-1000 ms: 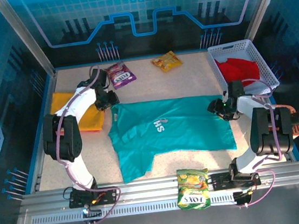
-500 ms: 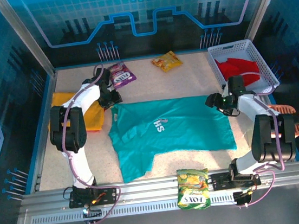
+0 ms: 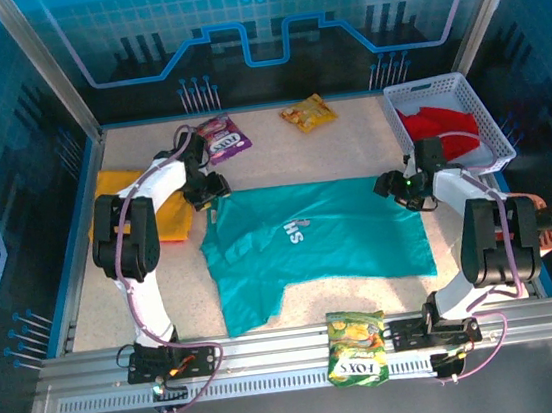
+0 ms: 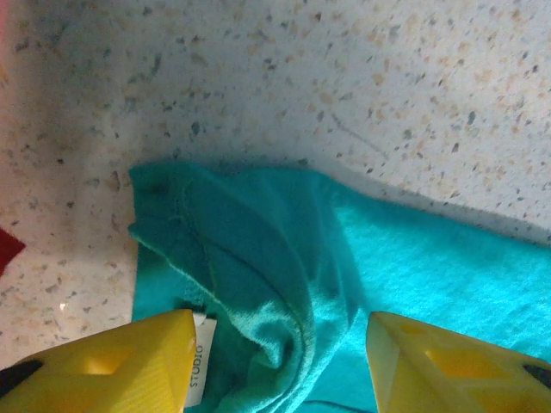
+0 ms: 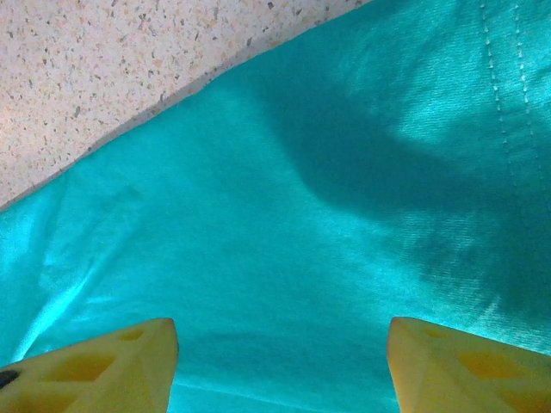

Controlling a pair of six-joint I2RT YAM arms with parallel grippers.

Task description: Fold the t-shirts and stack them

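Spread flat across the middle of the table (image 3: 349, 142), the teal shirt (image 3: 316, 242). Poised at its far corners, left hand (image 3: 216, 190) and right hand (image 3: 391, 186), both partly open and empty (probably to pinch that edge for folding).

Site entry, logged from my remote station: a robotics test cell, not a home or a shop. Evidence: a speckled tabletop (image 3: 349, 147) boxed in by blue wall panels (image 3: 262, 7) printed with circuit and gear motifs, and metal corner posts (image 3: 42, 64). A slotted aluminium rail (image 3: 294, 350) along the near edge carries the left arm base (image 3: 154, 360) and the right arm base (image 3: 442, 327), both with exposed cabling.
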